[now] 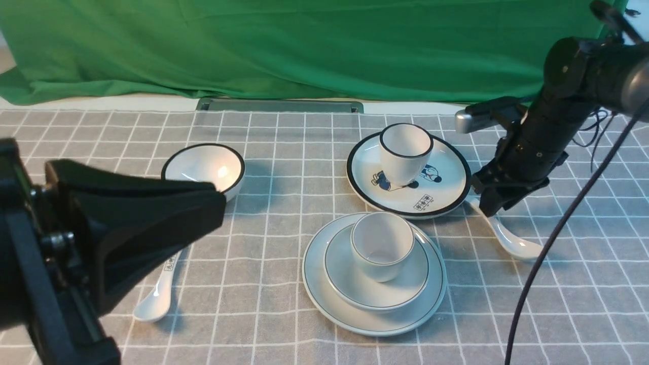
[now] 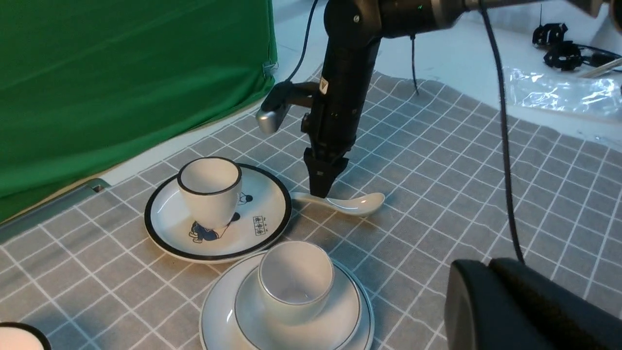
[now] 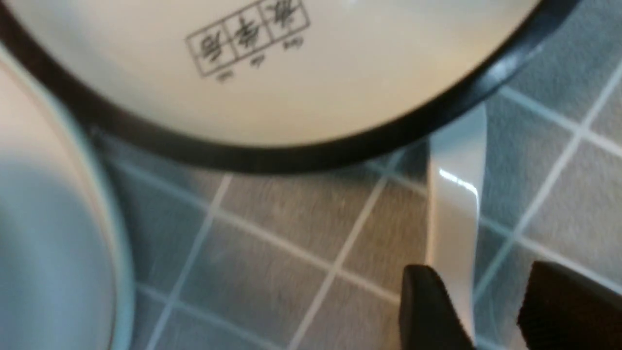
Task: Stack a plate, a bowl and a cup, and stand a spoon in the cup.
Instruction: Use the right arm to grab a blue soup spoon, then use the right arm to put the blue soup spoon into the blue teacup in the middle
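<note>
— Now, where is the spoon point(image 1: 517, 246) found?
— It is laid flat on the checked cloth point(image 1: 284, 203), to the right of the stack, its handle end just beside the rim of the black-rimmed plate point(image 1: 446, 167).
— And the stack?
— The bowl point(image 1: 345, 284) is seated on the plate point(image 1: 324, 299), and the cup point(image 1: 381, 246) is set upright in the bowl.
— How is the right gripper point(image 1: 491, 209) held?
— It is set low over the spoon's handle. Its fingers point(image 3: 427, 311) are spread, one at each side, and a gap is left on one side.
— The left gripper point(image 1: 215, 208)?
— It is held raised at the near left, well apart from the stack, and its fingers are seen pressed together.
</note>
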`<control>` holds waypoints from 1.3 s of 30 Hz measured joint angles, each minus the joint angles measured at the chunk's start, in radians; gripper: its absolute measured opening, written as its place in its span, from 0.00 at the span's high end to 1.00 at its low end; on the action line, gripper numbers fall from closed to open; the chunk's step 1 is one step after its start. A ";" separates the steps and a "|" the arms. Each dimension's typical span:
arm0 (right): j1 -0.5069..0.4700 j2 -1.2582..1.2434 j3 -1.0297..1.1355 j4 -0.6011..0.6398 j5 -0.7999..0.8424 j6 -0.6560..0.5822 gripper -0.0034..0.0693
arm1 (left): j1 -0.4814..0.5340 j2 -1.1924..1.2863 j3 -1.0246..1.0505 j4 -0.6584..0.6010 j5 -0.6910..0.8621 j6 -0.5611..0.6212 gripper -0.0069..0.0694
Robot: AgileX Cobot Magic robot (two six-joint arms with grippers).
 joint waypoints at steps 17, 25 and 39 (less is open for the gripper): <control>0.000 0.078 -0.031 0.013 -0.007 -0.019 0.73 | 0.000 -0.002 0.011 -0.001 0.005 -0.025 0.90; 0.002 -0.144 0.040 -0.011 0.138 0.051 0.73 | 0.000 -0.002 0.011 0.031 0.050 -0.023 0.90; 0.503 -0.833 0.911 0.303 -1.219 -0.046 0.73 | 0.000 -0.002 0.041 0.053 0.047 0.000 0.90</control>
